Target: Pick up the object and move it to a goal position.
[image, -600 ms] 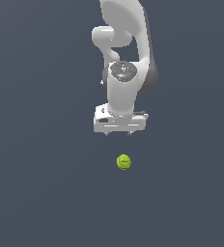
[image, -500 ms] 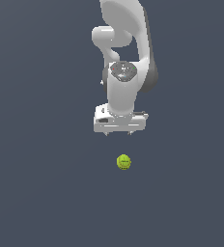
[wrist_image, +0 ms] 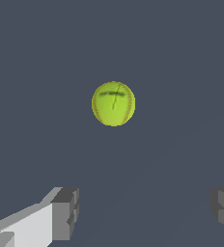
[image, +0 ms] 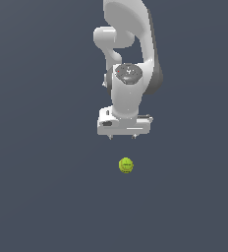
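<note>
The ball [image: 126,165] is yellow-green with dark seam marks and faint reddish stitching. The gripper [image: 122,136] is white, its fingertips [wrist_image: 65,213] grey. The counter [image: 42,187] is plain dark slate blue.

No text, label, brand, number or sign can be read in either view. The yellow-green ball [wrist_image: 113,103] carries only dark seam-like marks, a short bar crossed by a thin line, which form no letters. The white arm [image: 128,93] shows a small red dot and grey details on its wrist cap, too small to read as writing.
</note>
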Available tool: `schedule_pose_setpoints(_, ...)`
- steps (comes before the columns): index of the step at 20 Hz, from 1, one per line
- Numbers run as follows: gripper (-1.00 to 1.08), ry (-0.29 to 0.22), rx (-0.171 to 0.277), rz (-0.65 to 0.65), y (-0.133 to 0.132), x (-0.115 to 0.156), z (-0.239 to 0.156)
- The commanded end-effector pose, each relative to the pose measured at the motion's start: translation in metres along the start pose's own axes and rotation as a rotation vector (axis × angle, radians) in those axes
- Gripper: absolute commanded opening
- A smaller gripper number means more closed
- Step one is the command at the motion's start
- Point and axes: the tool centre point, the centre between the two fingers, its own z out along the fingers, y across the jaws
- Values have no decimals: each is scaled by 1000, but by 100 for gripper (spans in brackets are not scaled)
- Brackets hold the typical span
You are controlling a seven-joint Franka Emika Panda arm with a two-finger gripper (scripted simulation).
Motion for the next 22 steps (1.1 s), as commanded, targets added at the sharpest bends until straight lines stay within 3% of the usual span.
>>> schedule_pose_setpoints(1, 100, 0, 0, 2, 0, 0, 0)
schedule_pose_setpoints(10, 100, 0, -1, -28, -3, 15, 10)
schedule_pose_setpoints(22, 100, 0, 1, -122, -14, 61, 48)
